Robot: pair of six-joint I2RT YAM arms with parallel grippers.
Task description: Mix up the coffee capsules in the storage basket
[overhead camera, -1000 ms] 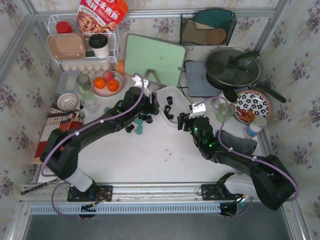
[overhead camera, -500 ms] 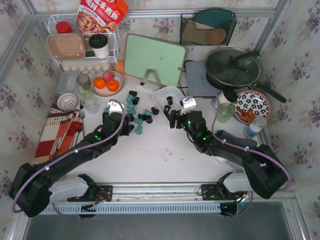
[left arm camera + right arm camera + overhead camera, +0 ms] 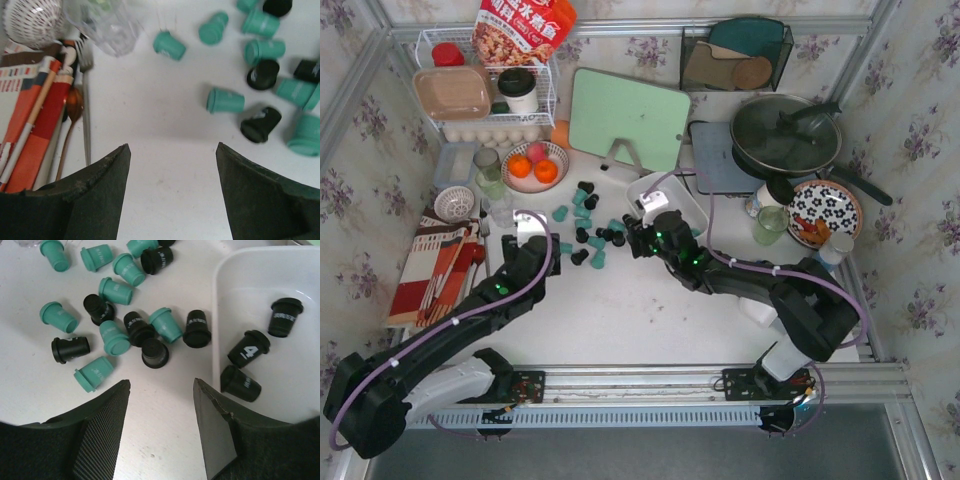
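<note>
Coffee capsules (image 3: 582, 235) lie on the big white surface (image 3: 620, 310), most of them in a loose bunch near the middle. Two black arms reach in from the near edge, one on each side of the bunch.

At the back, a light green cutting board (image 3: 617, 115) stands up. To its right is a dark frying pan (image 3: 785, 135) with a lid on. A striped cloth (image 3: 430, 265) lies at the left edge, and a fork (image 3: 86, 100) lies next to it.

The storage basket (image 3: 690, 200) is the white tub just to the right of the bunch. The right wrist view shows its smooth wall (image 3: 216, 315) and three black capsules (image 3: 248, 347) lying inside it. A green one can also be seen in the tub.

The left gripper (image 3: 525, 235) is at the left side of the bunch. Its fingers (image 3: 100, 190) are wide apart and hold nothing. The right gripper (image 3: 638, 232) is above the near end of the tub, between the tub and the bunch. Its fingers (image 3: 105, 425) are also spread apart with nothing between them.

On the surface, teal-green capsules (image 3: 117, 290) and black capsules (image 3: 196, 327) are mixed up. Some touch each other. Most lie on their sides and a few stand on end. One teal-green capsule (image 3: 225, 100) lies a little apart, closest to the left fingers.
</note>
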